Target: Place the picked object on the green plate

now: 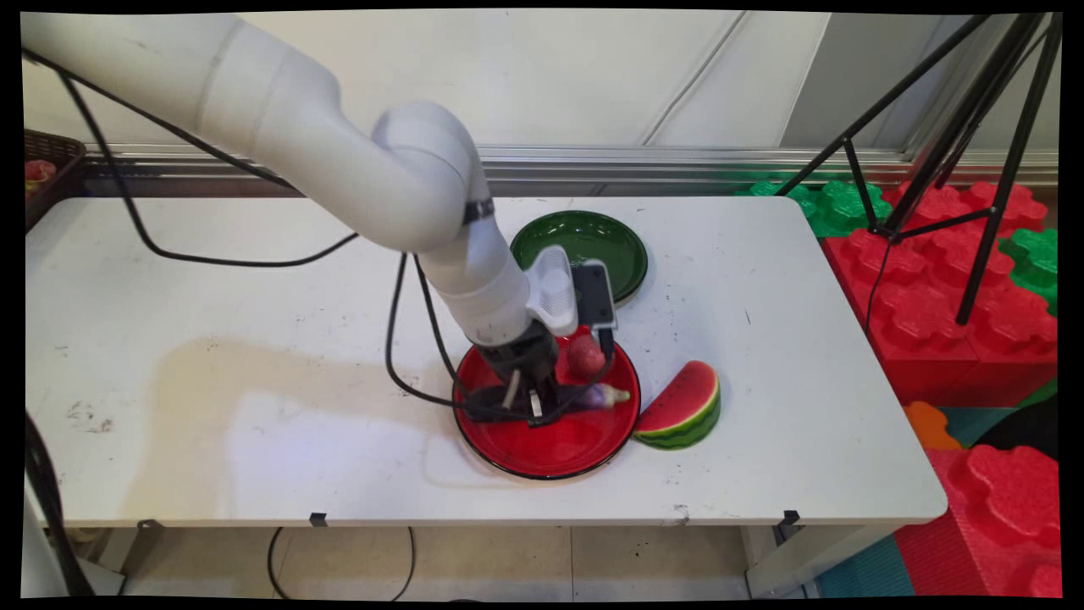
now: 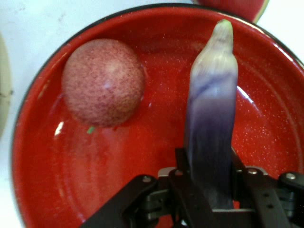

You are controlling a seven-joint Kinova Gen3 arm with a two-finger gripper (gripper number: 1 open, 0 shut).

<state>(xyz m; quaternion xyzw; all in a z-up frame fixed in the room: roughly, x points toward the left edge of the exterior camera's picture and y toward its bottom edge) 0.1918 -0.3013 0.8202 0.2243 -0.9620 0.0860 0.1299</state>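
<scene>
On the white desk [image 1: 212, 339] the end effector [image 2: 211, 190] pinches the purple eggplant [image 2: 211, 123] around its middle inside the red plate [image 2: 118, 190]; it looks light, smooth, probably slippery.

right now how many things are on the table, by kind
plates: 2, the red plate and the green plate
toy fruit and veg: 3, the purple eggplant between the jaws, the speckled pink fruit beside it in the red plate, and the watermelon slice on the table right of that plate
total: 5
</scene>
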